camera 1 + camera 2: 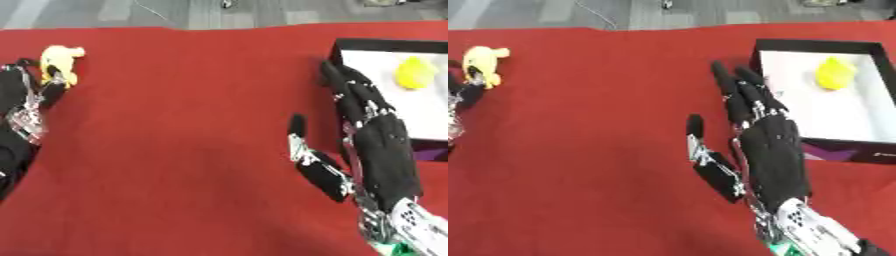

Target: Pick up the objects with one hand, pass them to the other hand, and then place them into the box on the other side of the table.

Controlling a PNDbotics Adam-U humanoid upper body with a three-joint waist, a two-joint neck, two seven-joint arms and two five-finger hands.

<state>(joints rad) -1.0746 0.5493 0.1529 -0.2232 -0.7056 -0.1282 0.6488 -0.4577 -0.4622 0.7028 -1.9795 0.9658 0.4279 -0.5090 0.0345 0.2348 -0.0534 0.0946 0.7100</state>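
Left eye view: a red cloth (pixel 175 150) covers the table, and past its far edge runs a strip of grey floor (pixel 175 12) with pale bands and a thin cable. At the cloth's left side the left hand (pixel 39 95) reaches up to a yellow toy (pixel 59 62), its fingertips touching the toy's lower end; whether the fingers curl round it I cannot tell. On the right, a box (pixel 337 47) with a black rim and white floor is cut off by the picture's edge.

Right eye view: most of the box shows near the cloth's far right, with a second yellow object (pixel 833 73) lying inside toward its back. The right hand (pixel 767 150) is held above the cloth near the box's left wall, back upward, fingers straight and spread, thumb out to the left, holding nothing.
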